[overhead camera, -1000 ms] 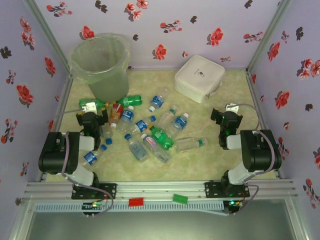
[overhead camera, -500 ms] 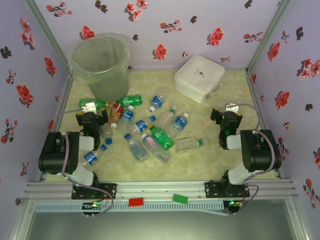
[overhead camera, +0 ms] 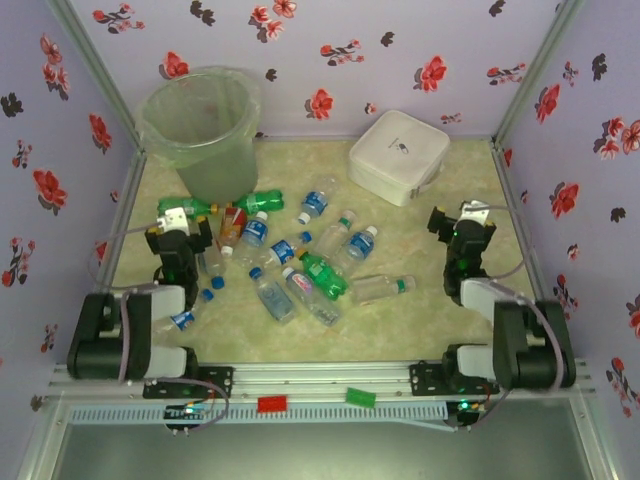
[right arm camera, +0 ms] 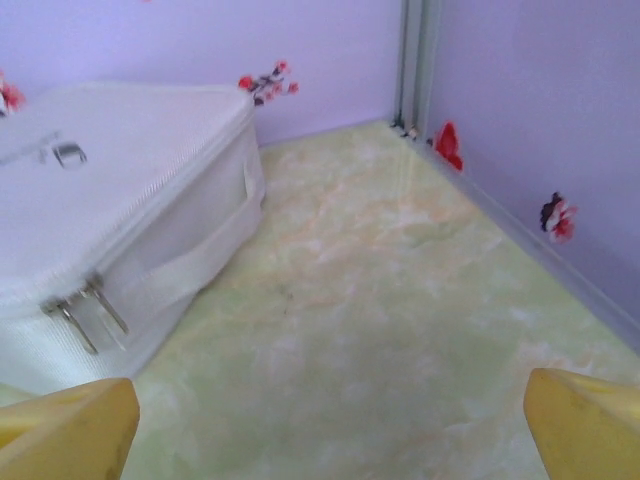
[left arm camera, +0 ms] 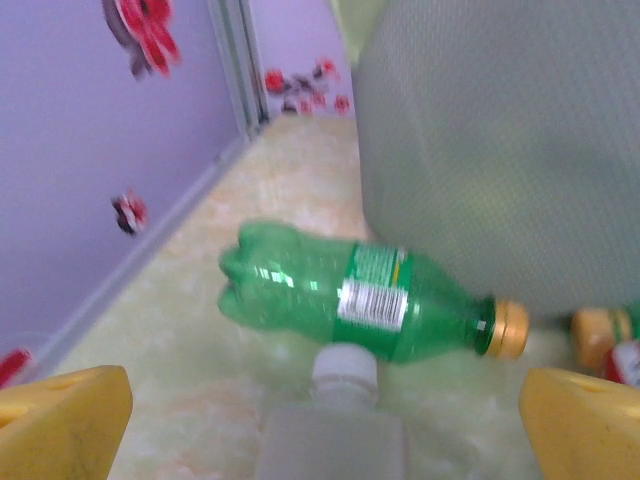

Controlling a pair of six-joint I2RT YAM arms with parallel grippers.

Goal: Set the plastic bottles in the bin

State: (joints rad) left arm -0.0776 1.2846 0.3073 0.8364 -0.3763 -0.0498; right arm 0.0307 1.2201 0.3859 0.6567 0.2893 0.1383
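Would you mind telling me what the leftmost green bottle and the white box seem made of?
The green bottle looks like glossy translucent plastic, with bright glints. The white box seems matte fabric or soft shell, given zipper pulls and strap.

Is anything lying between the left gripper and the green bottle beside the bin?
Yes. A clear white-capped bottle lies directly ahead of the left gripper, its cap toward the side of the green bottle. Beyond that stands the bin.

Plastic, fabric, smooth top
Glossy green plastic bottle (left arm camera: 300, 290); tall translucent pale-green plastic bin (left arm camera: 500, 150) matt; white square zipped box (right arm camera: 110, 230) prob. fabric; marbled tabletop (right arm camera: 380, 300) smooth.
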